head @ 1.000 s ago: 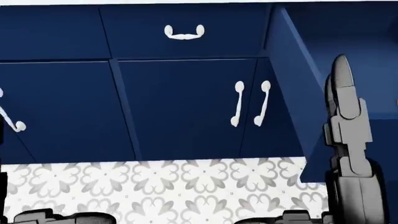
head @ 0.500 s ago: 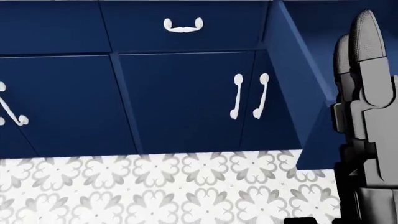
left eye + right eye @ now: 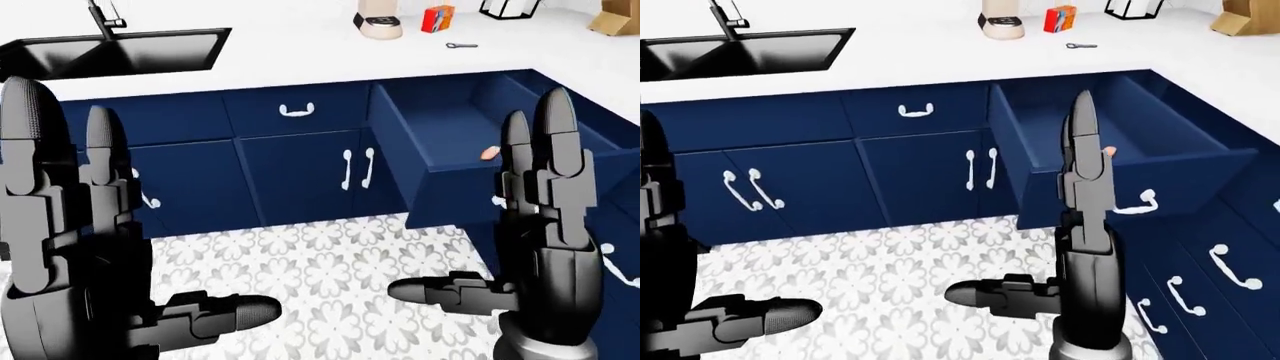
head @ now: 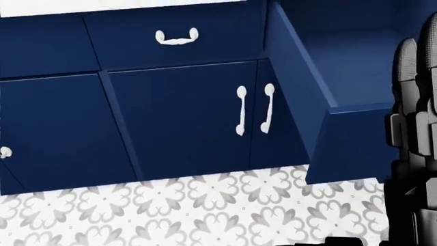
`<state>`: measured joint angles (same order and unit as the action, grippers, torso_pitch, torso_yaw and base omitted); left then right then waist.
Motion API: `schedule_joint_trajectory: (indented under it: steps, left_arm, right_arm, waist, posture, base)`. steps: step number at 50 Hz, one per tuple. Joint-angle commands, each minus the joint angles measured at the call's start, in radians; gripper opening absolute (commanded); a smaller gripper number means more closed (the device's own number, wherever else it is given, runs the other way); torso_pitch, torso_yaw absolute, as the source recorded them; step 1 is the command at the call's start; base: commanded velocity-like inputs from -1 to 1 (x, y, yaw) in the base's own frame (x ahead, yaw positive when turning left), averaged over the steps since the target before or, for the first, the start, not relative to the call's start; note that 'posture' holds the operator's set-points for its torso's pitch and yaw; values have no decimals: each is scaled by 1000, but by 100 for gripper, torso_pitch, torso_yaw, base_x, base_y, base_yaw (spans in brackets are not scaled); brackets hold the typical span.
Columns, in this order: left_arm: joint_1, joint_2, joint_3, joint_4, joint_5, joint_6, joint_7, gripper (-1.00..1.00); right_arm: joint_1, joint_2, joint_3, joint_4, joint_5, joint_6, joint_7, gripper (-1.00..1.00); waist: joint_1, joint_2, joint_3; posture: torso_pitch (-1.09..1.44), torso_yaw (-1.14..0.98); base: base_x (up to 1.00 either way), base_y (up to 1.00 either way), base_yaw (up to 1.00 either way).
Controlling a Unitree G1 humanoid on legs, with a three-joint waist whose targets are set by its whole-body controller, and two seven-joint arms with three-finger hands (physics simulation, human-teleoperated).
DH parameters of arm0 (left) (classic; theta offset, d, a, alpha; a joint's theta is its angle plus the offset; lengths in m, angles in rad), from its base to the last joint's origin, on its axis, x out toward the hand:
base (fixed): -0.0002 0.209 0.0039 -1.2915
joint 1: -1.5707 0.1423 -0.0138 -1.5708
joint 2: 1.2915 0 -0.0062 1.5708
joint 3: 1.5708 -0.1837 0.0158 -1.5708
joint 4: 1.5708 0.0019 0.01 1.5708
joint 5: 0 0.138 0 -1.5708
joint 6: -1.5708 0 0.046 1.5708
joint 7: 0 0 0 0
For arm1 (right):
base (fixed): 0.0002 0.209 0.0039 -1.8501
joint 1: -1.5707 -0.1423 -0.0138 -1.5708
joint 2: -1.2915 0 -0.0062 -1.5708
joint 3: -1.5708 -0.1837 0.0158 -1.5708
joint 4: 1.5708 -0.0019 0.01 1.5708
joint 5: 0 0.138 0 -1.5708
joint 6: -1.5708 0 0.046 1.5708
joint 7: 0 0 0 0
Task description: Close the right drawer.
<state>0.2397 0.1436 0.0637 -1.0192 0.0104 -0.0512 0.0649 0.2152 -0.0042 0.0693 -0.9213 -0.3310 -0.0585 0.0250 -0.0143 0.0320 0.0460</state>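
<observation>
The right drawer (image 3: 1185,176) is navy and stands pulled far out from the counter's corner. Its front panel carries a white handle (image 3: 1135,204), and a small orange thing (image 3: 490,152) lies inside. My right hand (image 3: 530,210) is open, fingers pointing up and thumb stretched left, raised before the drawer's front panel. I cannot tell whether it touches the panel. In the head view only the fingers (image 4: 416,102) show at the right edge, beside the drawer (image 4: 341,143). My left hand (image 3: 120,217) is open too, raised at the left, far from the drawer.
A closed drawer (image 3: 296,110) and cabinet doors with white handles (image 3: 357,166) lie left of the open drawer. A black sink (image 3: 120,49) is set in the white counter (image 3: 300,52), where a jar (image 3: 378,22) and an orange box (image 3: 437,16) stand. More handled drawers (image 3: 1230,266) run down the right. The floor (image 3: 330,262) is patterned.
The head view has shifted, so the cabinets slid left and down and more of the open drawer's inside shows. My right hand now sits at that view's right edge.
</observation>
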Motion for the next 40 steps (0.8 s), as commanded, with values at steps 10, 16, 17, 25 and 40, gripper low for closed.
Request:
schedule_joint_trajectory:
  steps: [10, 16, 17, 25, 40]
  left_arm:
    - [-14, 116, 27, -27, -72, -2, 111, 100]
    - [-24, 146, 43, -27, -126, 19, 137, 100]
    - [-20, 161, 38, -27, -126, 16, 151, 100]
    - [-9, 196, 37, -27, -138, -11, 194, 100]
    - [-12, 183, 29, -27, -130, 2, 185, 100]
  right_arm:
    - [-8, 5, 3, -46, 9, -22, -4, 100]
    - [-9, 9, -9, -65, 21, -16, -9, 100]
    - [-8, 8, -6, -56, 21, -22, -11, 100]
    - [-5, 7, -1, -56, 18, -26, -13, 100]
    - [-5, 7, -5, -56, 20, -24, -11, 100]
  waist:
    - [14, 4, -11]
    - [2, -42, -11]
    - [7, -60, -10]
    - [11, 14, 14]
    - [15, -91, -19]
  posture:
    - [0, 0]
    - [0, 0]
    - [0, 0]
    - [0, 0]
    - [0, 0]
  base:
    - [0, 0, -25]
    - [0, 0, -26]
    - [0, 0, -27]
    - [0, 0, -26]
    - [0, 0, -25]
